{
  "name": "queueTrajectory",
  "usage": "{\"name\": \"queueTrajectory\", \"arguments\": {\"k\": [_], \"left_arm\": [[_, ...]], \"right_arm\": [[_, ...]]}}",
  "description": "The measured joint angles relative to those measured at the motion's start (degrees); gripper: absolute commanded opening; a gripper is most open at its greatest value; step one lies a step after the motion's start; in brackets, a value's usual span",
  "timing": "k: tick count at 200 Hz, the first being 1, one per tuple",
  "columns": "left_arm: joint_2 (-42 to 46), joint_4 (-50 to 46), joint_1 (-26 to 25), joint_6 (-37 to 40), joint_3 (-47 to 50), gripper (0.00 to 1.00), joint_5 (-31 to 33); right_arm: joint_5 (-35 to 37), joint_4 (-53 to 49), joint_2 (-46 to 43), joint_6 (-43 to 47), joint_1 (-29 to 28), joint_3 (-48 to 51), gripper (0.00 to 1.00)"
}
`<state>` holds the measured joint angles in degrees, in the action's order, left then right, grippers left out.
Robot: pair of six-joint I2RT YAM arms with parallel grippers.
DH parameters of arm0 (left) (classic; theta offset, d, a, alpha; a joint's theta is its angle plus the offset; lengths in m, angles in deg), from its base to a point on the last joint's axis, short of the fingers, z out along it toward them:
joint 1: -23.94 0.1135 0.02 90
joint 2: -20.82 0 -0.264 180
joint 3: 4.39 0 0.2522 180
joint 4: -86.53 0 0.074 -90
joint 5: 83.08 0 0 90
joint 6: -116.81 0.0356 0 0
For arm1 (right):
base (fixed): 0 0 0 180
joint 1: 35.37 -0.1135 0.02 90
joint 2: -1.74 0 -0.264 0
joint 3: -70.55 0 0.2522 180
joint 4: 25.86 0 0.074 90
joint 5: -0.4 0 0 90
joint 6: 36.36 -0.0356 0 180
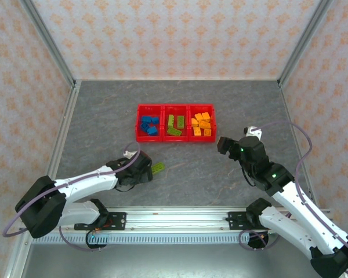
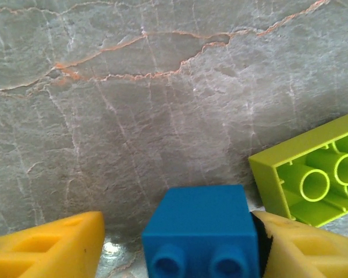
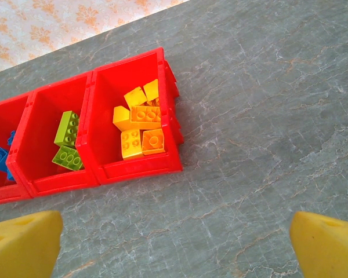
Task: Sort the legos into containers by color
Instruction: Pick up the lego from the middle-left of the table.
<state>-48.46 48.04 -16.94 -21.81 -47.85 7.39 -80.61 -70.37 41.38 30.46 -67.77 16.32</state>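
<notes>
Step in hand, as judged: picking up the blue lego brick (image 2: 200, 223), which lies on its side on the grey marbled surface (image 2: 162, 92), studs toward the wrist camera. The left gripper (image 2: 181, 246) sits low with jaws about half wide, straddling the brick. One yellow finger (image 2: 301, 249) looks to be touching it, while the other finger (image 2: 46, 249) stands apart with a visible gap, so there is no grip yet. An upside-down lime green lego brick (image 2: 313, 174) lies just beside the touching finger, hollow side up. To do it well, the gripper should close squarely on the blue brick's flat side walls. The brick needs to stay centred, since one-sided contact could shove or twist it. The finger by the lime brick must not catch its edge or drag it along. The lift should go straight up before any swing. The red containers (image 1: 177, 139) sit well apart, further up the surface. In the top view they hold blue bricks in the left compartment (image 1: 150, 139), lime green in the middle and orange-yellow on the right. The release should come low over the blue compartment, away from the divider, so nothing bounces into the green one. The right gripper (image 3: 174, 255) is wide open and empty, hovering near the orange-yellow end, clear of the left arm's likely path. The lime brick looks like the only other loose piece.
</notes>
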Motion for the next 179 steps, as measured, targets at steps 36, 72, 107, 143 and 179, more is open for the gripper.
{"name": "queueTrajectory", "arguments": {"k": [36,72,107,143,179], "left_arm": [[0.17,0.17,0.0,-1.29,0.63,0.54,1.29],[1.84,0.92,0.0,-2.93,2.93,0.49,2.14],[2.16,1.81,0.0,-4.24,3.45,0.42,2.97],[4.94,1.77,0.0,-5.49,3.96,0.34,4.11],[11.21,1.31,0.0,-6.43,4.02,0.3,6.25]], "right_arm": [[0.0,0.0,-0.07,0.02,0.0,0.0,1.0],[0.0,0.0,-0.07,0.02,0.0,0.0,1.0],[0.0,0.0,-0.07,0.02,0.0,0.0,1.0],[0.0,0.0,-0.26,0.0,0.0,0.0,1.0],[0.0,0.02,-0.7,0.0,0.0,0.0,1.0]]}}
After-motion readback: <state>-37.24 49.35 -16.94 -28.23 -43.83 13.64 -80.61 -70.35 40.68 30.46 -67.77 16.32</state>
